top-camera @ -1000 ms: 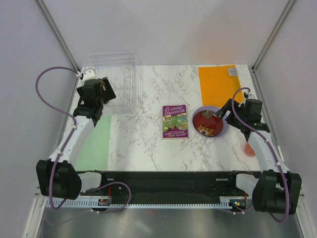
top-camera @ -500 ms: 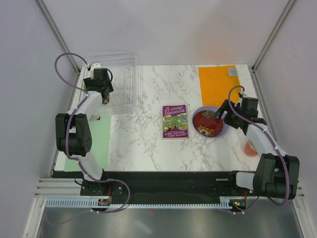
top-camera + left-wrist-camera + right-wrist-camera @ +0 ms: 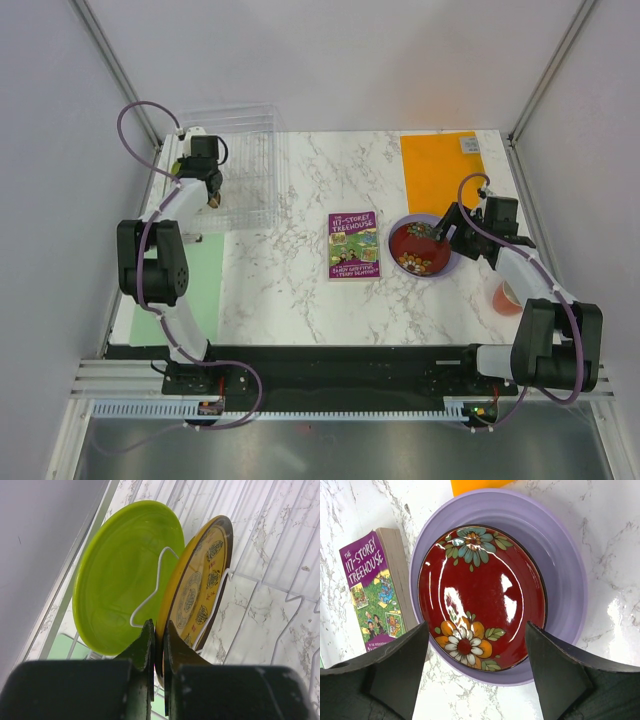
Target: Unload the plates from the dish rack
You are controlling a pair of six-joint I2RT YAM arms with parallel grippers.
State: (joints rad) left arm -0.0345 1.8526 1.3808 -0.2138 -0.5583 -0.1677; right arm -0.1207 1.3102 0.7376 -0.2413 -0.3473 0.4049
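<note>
Nearest, by the right edge of the table (image 3: 300,290), the orange-pink cup (image 3: 503,297) stands just beside the right forearm, so a careless swing of that arm could tip it. A little farther in, the right gripper (image 3: 476,630) hangs spread wide and empty over the dark red plate (image 3: 480,595), which sits nested in the lavender plate (image 3: 560,570), with the book (image 3: 353,244) just to their left. If it comes down, it may knock or shift this stack. At the far left corner, in the dish rack (image 3: 245,165), the left gripper (image 3: 158,630) is clamped on the lower rim of the yellow plate (image 3: 200,580), which stands tilted between the clear ribs with the lime green plate (image 3: 120,575) close behind it. The pinch covers only a thin strip of a glossy rim, so the plate may swivel or slip out as it is lifted. A slanted pull could catch it on a rib, drag the light rack, or knock the green plate over.
</note>
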